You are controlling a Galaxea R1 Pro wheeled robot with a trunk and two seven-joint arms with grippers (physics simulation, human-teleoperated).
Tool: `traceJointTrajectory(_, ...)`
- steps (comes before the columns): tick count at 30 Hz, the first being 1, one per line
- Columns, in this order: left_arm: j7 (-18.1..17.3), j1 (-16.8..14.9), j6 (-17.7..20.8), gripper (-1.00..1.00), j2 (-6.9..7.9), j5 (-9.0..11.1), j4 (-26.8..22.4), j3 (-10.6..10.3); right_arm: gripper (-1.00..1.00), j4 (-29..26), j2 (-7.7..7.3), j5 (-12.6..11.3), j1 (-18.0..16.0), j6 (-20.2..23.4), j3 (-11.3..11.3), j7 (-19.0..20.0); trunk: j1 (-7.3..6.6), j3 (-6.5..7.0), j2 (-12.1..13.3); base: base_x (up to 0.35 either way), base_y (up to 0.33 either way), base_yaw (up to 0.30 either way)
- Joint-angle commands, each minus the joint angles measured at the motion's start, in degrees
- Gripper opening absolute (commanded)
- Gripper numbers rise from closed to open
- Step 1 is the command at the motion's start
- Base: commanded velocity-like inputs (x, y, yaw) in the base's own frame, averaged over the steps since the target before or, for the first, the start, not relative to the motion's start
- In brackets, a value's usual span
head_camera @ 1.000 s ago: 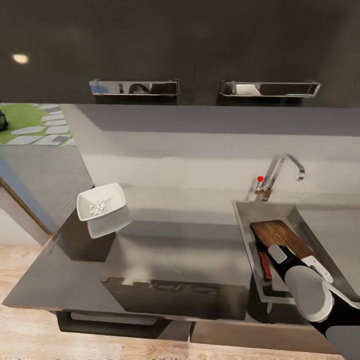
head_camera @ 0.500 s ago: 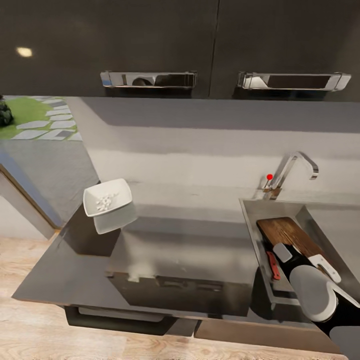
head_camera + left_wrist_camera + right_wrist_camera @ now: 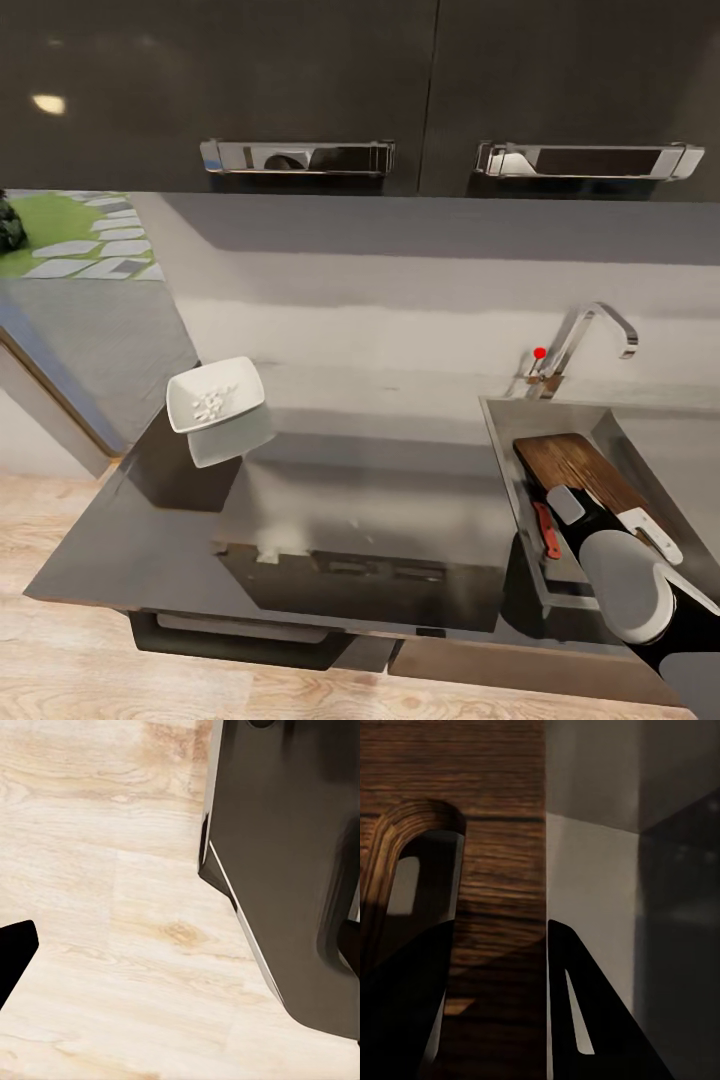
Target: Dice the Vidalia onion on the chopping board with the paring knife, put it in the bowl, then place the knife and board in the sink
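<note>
The chopping board (image 3: 574,469) lies tilted in the sink (image 3: 500,440), one end propped against the basin wall, likely because it is too long to lie flat. The paring knife (image 3: 546,530) rests beside it on the basin floor, just apart. The right gripper (image 3: 499,967) hangs at the board's handle end with its fingers (image 3: 577,1012) spread either side of the board's edge; whether they pinch it, I cannot tell. The bowl (image 3: 214,397) of white diced onion (image 3: 211,403) sits well apart on the countertop (image 3: 360,500).
</note>
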Motion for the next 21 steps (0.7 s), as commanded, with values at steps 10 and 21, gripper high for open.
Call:
traceJointTrajectory(10, 0.03, 0.00, -0.08, 1.00, 0.02, 0.53, -0.10, -0.15, -1.00, 1.99, 0.02, -1.80, 0.00, -0.95, 0.15, -0.11, 0.05, 0.36, -0.06, 0.000, 0.000, -0.032)
traceJointTrajectory(21, 0.03, -0.01, -0.08, 1.00, 0.02, 0.53, -0.10, -0.15, -1.00, 1.99, 0.04, -1.80, 0.00, -0.95, 0.15, -0.10, 0.05, 0.77, -0.06, 0.000, 0.000, -0.037)
